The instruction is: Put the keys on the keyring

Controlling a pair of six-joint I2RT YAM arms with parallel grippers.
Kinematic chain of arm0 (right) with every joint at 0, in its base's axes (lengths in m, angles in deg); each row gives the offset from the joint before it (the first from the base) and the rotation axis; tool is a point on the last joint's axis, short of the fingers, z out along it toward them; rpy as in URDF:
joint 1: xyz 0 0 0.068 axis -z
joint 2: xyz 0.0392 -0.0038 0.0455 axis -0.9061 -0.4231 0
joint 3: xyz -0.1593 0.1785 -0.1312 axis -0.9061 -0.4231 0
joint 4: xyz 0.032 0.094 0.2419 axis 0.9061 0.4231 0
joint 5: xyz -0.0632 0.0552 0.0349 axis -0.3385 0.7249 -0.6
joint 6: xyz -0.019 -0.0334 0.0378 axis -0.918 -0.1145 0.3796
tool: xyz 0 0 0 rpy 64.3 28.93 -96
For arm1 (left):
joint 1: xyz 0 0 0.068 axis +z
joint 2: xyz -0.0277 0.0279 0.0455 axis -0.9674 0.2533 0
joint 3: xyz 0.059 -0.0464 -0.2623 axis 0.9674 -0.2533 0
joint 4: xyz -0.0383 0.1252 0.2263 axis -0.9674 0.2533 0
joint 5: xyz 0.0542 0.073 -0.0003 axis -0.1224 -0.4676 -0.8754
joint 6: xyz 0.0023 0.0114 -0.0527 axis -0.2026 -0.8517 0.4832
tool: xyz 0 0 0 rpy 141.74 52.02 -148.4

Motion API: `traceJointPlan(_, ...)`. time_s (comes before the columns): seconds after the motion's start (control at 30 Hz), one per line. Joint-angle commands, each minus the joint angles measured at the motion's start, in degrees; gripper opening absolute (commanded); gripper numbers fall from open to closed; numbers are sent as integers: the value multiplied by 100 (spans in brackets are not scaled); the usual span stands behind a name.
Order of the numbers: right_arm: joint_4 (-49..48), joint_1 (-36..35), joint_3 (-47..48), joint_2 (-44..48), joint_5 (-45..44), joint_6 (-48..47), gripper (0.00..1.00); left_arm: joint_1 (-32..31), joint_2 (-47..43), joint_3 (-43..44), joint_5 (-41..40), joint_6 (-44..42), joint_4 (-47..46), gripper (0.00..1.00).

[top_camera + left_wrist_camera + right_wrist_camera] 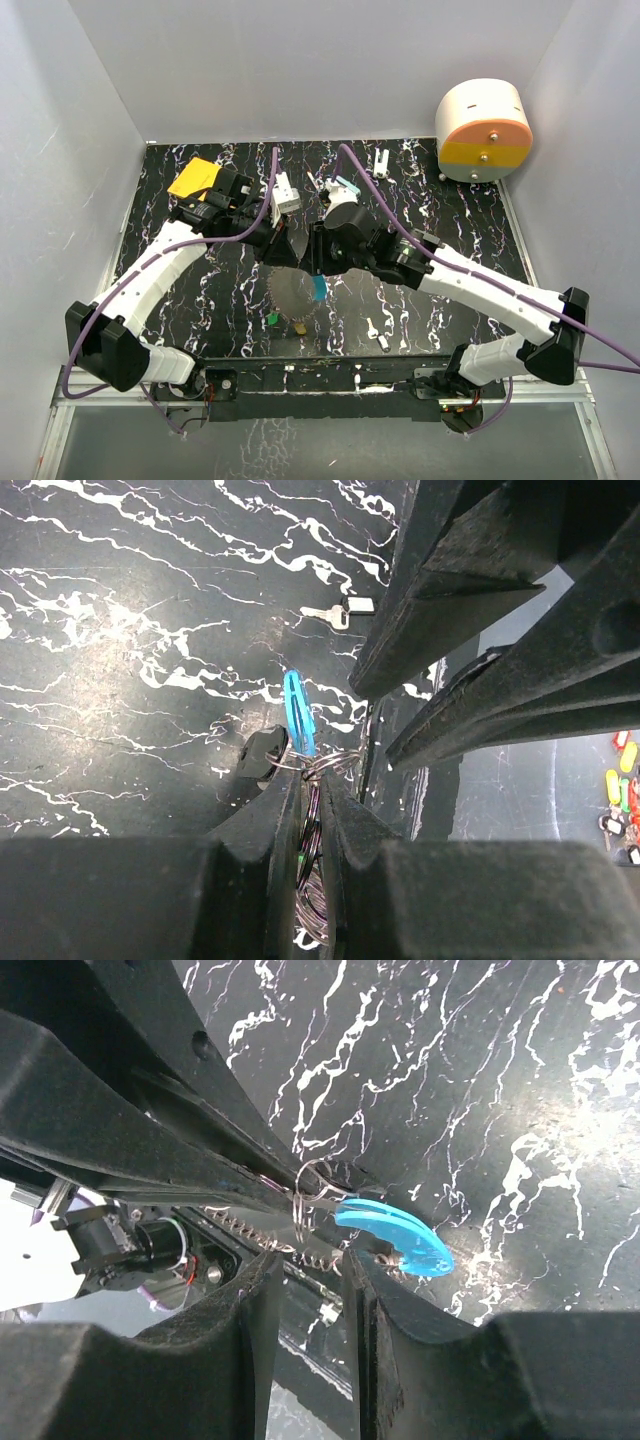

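Left gripper (312,782) clenched on the keyring (298,715); right gripper (308,1265): hold cannot be told. Dark key (262,752) possibly threaded; silver keys (372,325) at 5 o'clock lie loose.

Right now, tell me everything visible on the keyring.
The keyring is thin silvery wire in overlapping loops, with a flat, bright blue plastic arc attached on one part. It sits between the two arms over the black marbled table, apparently lifted. The left gripper pinches the wire from one side with its fingers, while the right gripper is part open on the other.
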Motion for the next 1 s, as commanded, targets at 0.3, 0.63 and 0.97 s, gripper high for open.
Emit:
traceJointPlan(0.3,-142,258,556,-449,858,-161,35,-118,-78,397,232,-559,442,0)
traceJointPlan(0.63,-57,346,650,-601,911,-227,14,-162,-92,498,382,-615,616,0)
traceJointPlan(0.97,-108,359,451,-360,729,-403,8,-176,-62,690,480,-461,672,5)
